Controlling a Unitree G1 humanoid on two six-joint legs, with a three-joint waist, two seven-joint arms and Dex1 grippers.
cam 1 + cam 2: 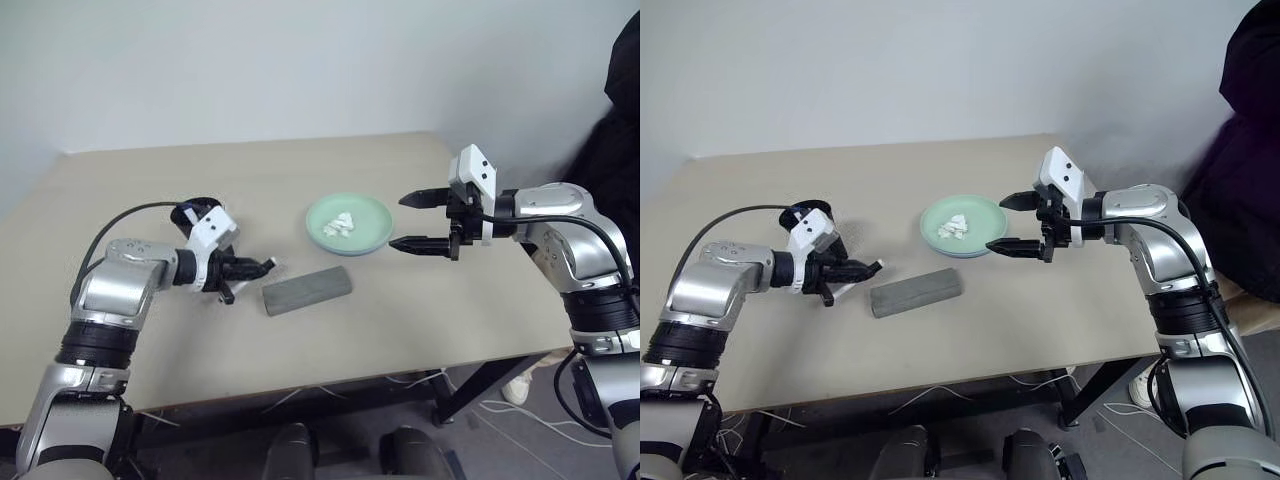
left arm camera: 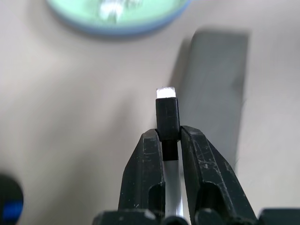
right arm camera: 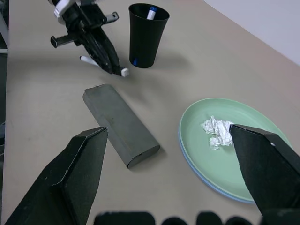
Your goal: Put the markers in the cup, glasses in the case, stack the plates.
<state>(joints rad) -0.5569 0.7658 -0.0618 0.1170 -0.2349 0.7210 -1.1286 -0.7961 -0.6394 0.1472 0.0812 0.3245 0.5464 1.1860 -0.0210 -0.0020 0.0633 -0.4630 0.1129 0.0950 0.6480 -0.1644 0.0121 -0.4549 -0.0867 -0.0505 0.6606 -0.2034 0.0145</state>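
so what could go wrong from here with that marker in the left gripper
The left gripper pinches the black-capped marker right at its cap end, so the cap could pull off or the pen could swing and slip. The cup already holds the blue marker and stands close by, so a skewed drop might knock it over. The tissue still lies on the green plate.

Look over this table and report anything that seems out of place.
A crumpled white tissue lies on the pale green plate, which sits on the blue plate. It is litter, not tableware. Nothing else looks spilled or damaged.
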